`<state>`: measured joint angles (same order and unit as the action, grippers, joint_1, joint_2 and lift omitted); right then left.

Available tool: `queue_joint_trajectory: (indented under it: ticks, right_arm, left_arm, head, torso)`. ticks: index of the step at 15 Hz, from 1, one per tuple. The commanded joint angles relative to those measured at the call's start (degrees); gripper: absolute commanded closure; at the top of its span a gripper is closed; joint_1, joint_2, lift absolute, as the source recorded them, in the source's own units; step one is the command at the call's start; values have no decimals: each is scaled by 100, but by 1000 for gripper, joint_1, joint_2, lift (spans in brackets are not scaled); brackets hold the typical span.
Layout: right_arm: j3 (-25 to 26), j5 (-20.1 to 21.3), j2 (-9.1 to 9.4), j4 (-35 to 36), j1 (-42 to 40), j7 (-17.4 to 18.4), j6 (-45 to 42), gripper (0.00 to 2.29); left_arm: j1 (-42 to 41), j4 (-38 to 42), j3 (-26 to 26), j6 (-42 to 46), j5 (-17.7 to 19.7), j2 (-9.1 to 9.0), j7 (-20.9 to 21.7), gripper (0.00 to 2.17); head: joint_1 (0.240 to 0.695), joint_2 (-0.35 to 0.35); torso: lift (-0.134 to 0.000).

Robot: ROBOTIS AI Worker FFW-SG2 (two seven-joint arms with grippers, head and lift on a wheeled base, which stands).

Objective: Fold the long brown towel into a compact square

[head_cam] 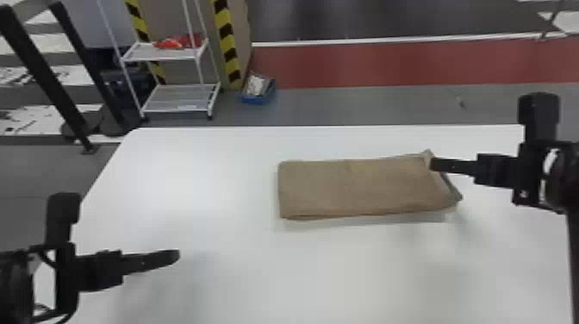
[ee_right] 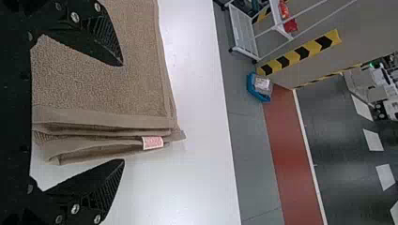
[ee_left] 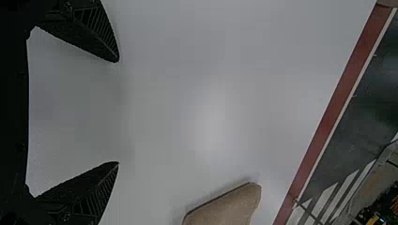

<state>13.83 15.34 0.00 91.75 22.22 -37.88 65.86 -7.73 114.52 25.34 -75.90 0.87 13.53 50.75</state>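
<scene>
The long brown towel lies flat on the counter, right of its middle and near its far side, and what worries me first is its loose end beneath my right pincer. The layers there are separate and slightly parted, so if I closed on only the upper ones, the lower ones could stay behind and the fold would shear. Too shallow a bite could let the cloth slip; lifting from this end alone might drag the whole bundle or twist it, since nothing pins the other end.

It is folded into a long rectangle, thick and softly napped, with smooth hems. The end toward my left is rounded and neat; the other is uneven, one far corner poking out, a small pale tag with red marks showing among the hems.

My right pincer is spread wide, gripping nothing, its fingers over that ragged end. My left pincer, also wide and empty, is over the bare white counter, well apart from the cloth.
</scene>
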Motion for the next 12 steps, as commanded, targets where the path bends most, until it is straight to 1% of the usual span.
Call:
queue_joint_trajectory:
  ticks: [1,3,10,12]
  right_arm:
    - [-30,250,5,-210,116,0,2,113]
    - [-39,470,5,-483,204,-9,-68,130]
    - [5,769,5,-1300,353,53,-859,147]
    - [-56,848,5,-1493,380,79,-1052,151]
  left_arm:
    - [-9,0,24,0,1,0,5,103]
    - [-9,9,33,0,1,0,14,103]
    - [-9,62,24,-18,1,0,14,103]
    - [-18,62,24,-18,1,0,23,103]
  head:
    - [695,98]
    - [695,93]
    - [695,78]
    - [695,76]
  torso:
    - [-125]
    - [-125]
    - [-125]
    - [-125]
